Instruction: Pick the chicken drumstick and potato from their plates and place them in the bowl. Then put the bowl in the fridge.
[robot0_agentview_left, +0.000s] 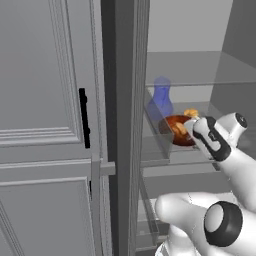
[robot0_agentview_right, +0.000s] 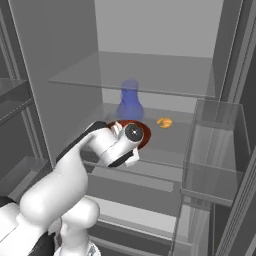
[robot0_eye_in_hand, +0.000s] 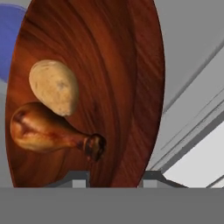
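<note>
Gripping the near rim of the bowl (robot0_eye_in_hand: 127, 87), the gripper (robot0_eye_in_hand: 116, 178) had its two tips pressed on the wooden edge, one on each side of it. Just ahead of the tips, inside the bowl, lay the chicken drumstick (robot0_eye_in_hand: 43, 131) with its bone end toward the gripper, and beyond it, touching it, the potato (robot0_eye_in_hand: 54, 86). The bowl looked stiff and glossy, so I judged it slippery at the rim and a little heavy on the far side; a firm hold on the rim with the bowl kept level seemed right, because both loose foods could roll. Further out, a blue vase (robot0_agentview_left: 161, 97) stood behind the bowl on the fridge shelf (robot0_agentview_right: 175, 137), and a small orange item (robot0_agentview_right: 164, 122) lay beside. The arm reached forward into the fridge (robot0_agentview_left: 120, 125), wrist low over the shelf.
</note>
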